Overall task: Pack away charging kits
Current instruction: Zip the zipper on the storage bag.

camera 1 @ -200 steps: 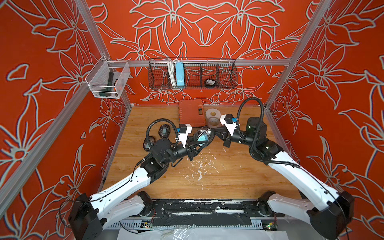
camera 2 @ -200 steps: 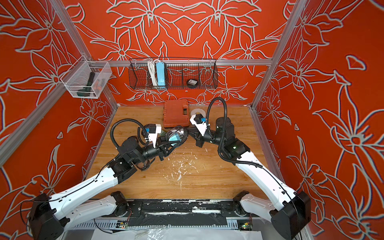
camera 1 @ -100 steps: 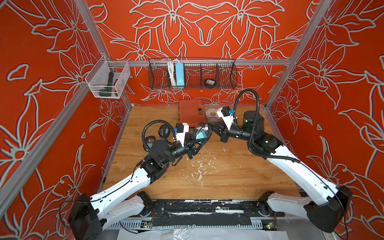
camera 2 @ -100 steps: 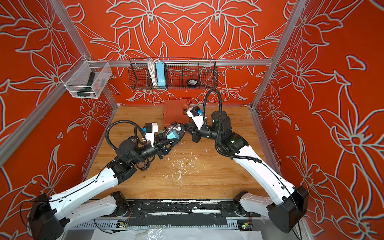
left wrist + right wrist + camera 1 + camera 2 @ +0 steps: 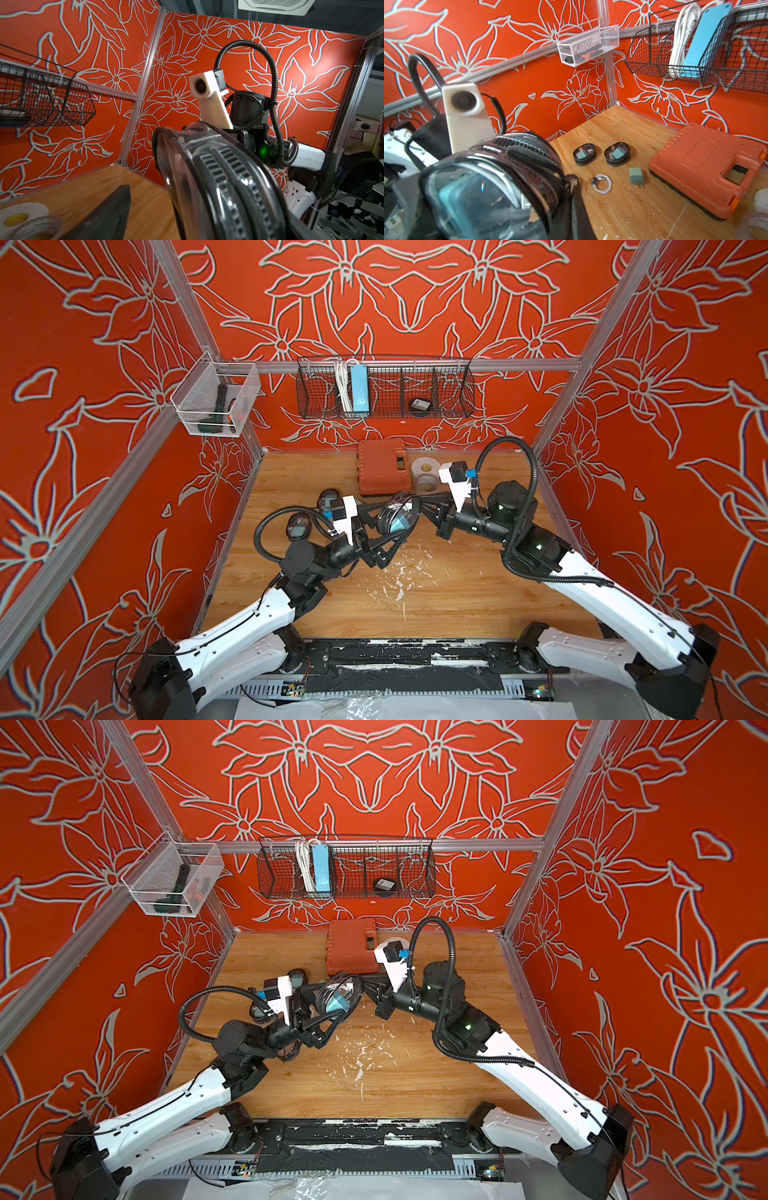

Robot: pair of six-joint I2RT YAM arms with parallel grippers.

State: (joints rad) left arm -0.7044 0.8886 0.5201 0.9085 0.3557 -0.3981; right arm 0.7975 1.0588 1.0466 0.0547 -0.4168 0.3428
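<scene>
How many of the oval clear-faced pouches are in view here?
3 for sure: a raised pouch in the right gripper; a second pouch and a third pouch side by side on the table. A dark item in the wire basket may be a fourth, too small to tell.

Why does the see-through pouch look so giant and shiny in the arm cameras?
Right wrist view: the pouch sits very close to the lens, so it looms large, with small white glints on its clear face. Left wrist view: it is just as close, with bright glare spots along its zipper. In both top views it is far off, so it looks small and crisp.
</scene>
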